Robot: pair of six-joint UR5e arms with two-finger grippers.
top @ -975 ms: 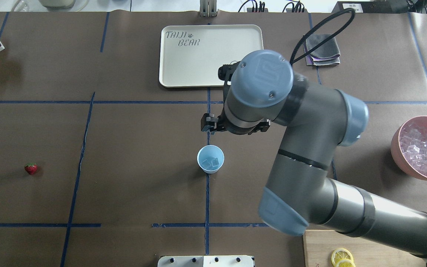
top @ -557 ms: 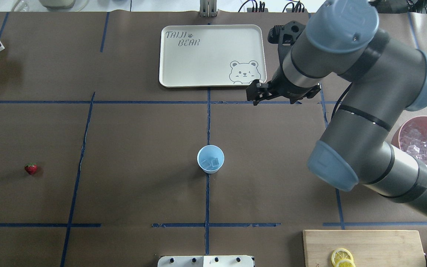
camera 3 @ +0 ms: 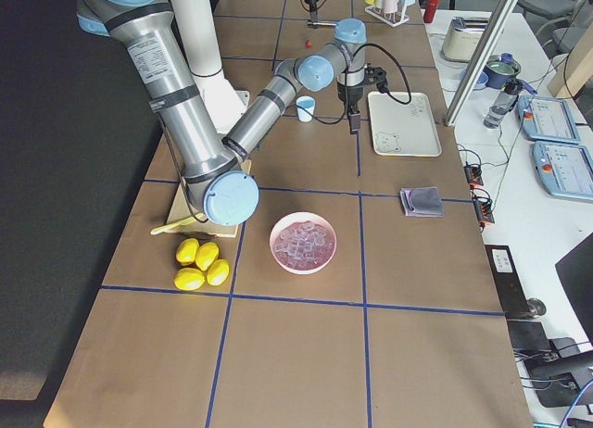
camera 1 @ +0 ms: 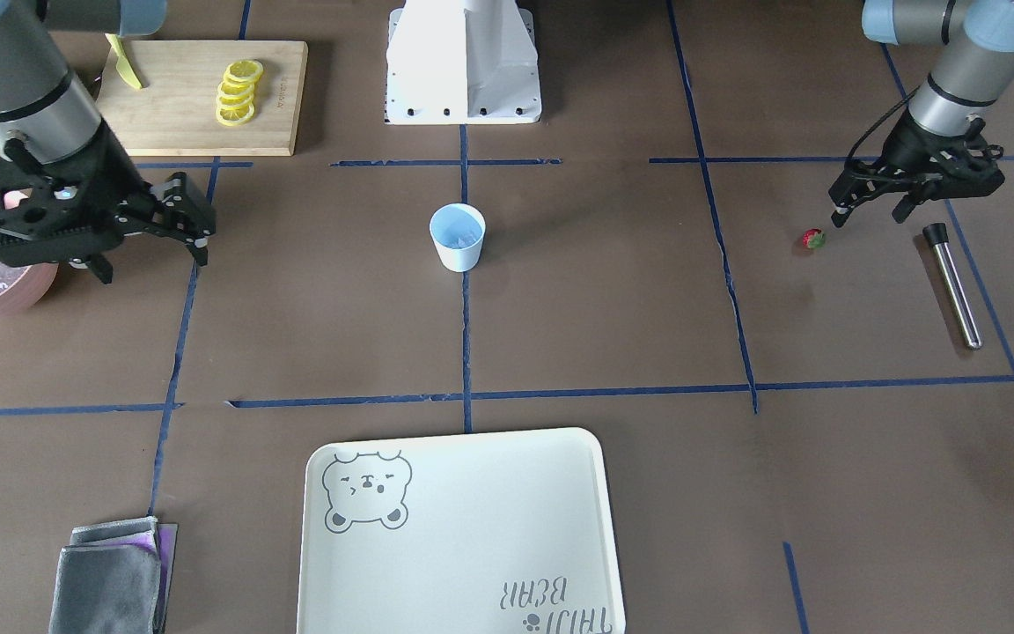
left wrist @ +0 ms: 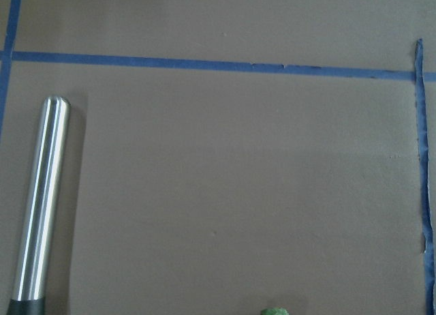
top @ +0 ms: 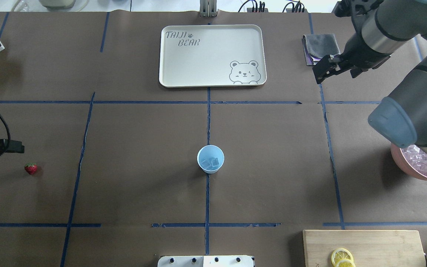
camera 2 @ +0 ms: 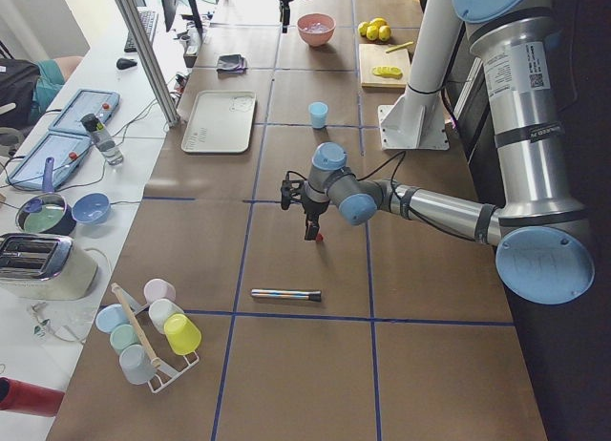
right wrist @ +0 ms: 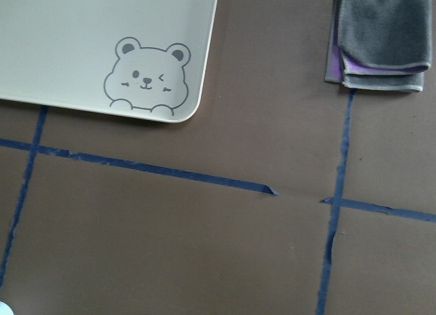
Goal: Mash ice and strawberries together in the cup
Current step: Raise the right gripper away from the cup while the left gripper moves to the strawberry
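Note:
The cup (top: pixel 210 159) (camera 1: pixel 457 236), white outside and pale blue inside, stands upright at the table's middle with two clear ice cubes (top: pixel 212 162) in it. More ice (camera 3: pixel 303 241) fills the pink bowl (top: pixel 402 167) at the right. One strawberry (top: pixel 30 168) (camera 1: pixel 813 239) lies far left on the paper; its green cap (left wrist: pixel 274 311) shows at the left wrist view's bottom edge. My left gripper (camera 1: pixel 868 216) hangs open and empty just behind the berry. My right gripper (camera 1: pixel 150 254) (top: pixel 337 71) is open and empty, high beside the bowl.
A metal rod (camera 1: pixel 951 282) (left wrist: pixel 41 206) lies beside the strawberry. The bear tray (top: pixel 198 59) and a folded grey cloth (top: pixel 319 46) sit at the back. A cutting board (top: pixel 365 244) holds lemon slices (camera 1: pixel 238 92). Whole lemons (camera 3: pixel 199 263) lie near it.
My right arm has swung from just behind the cup to the back right, near the cloth. My left gripper has come in at the left edge, close to the strawberry.

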